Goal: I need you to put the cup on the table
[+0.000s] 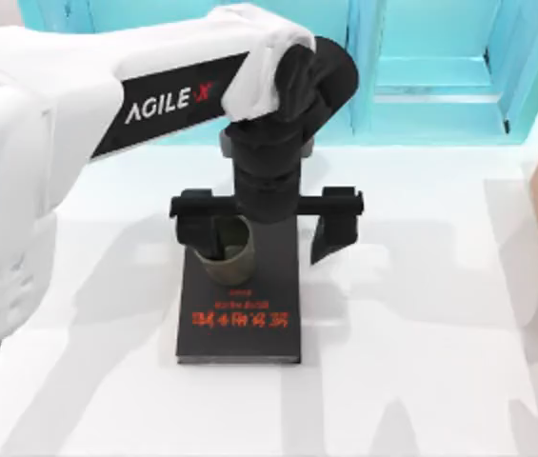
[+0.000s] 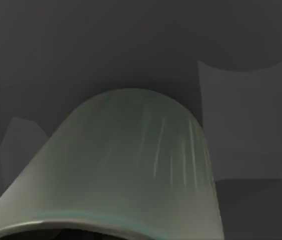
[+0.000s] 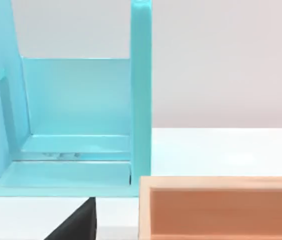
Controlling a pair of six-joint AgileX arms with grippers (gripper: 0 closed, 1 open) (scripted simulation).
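My left arm's white casing sits nearest the top view's camera, reaching in from the left. Its left pincer point(image 1: 264, 227) hangs spread wide over the cup point(image 1: 225, 250), one finger point(image 1: 199, 228) dipping inside the rim, the other point(image 1: 333, 227) well clear on the right. The cup stands upright on the black book point(image 1: 240, 319), axis vertical, directly under my wrist. The bare worktop point(image 1: 421, 314) lies just beside the book. My right arm is parked near the turquoise cabinet point(image 3: 76, 115) and wooden box point(image 3: 220, 207).
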